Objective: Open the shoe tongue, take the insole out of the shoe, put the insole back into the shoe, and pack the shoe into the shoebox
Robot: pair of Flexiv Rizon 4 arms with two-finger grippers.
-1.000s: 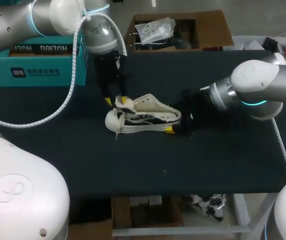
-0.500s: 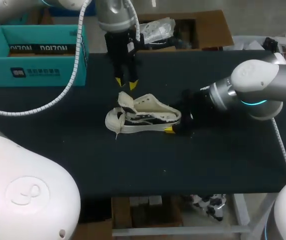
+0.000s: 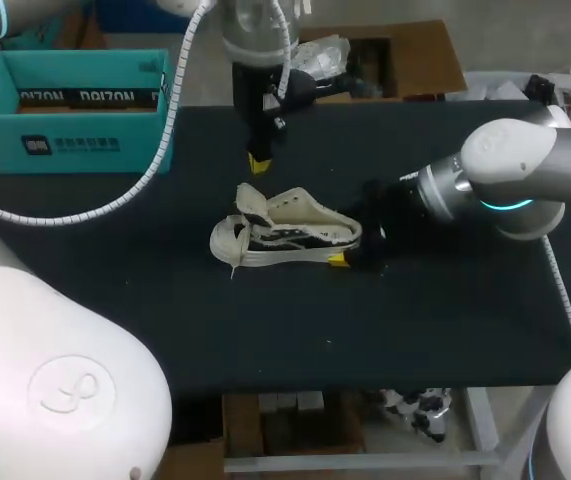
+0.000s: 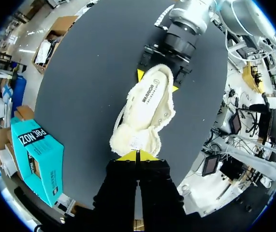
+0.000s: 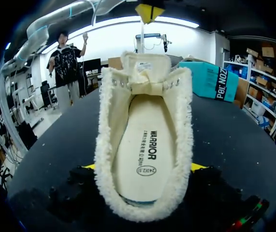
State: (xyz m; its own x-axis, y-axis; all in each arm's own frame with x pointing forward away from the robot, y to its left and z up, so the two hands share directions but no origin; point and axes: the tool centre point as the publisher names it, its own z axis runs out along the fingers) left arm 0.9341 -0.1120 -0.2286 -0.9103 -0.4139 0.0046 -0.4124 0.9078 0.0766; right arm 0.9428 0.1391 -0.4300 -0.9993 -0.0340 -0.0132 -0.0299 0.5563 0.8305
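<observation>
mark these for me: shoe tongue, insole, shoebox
shoe tongue (image 3: 254, 204): head view, on the upturned flap at the front of the opening.
insole (image 5: 145, 145): right wrist view, on the middle of the footbed.
shoebox (image 3: 75, 145): head view, on its teal front wall.

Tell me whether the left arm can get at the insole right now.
Probably yes: the tongue is folded open, the insole lies bare in the shoe, and the left hand hangs above with nothing between.
</observation>
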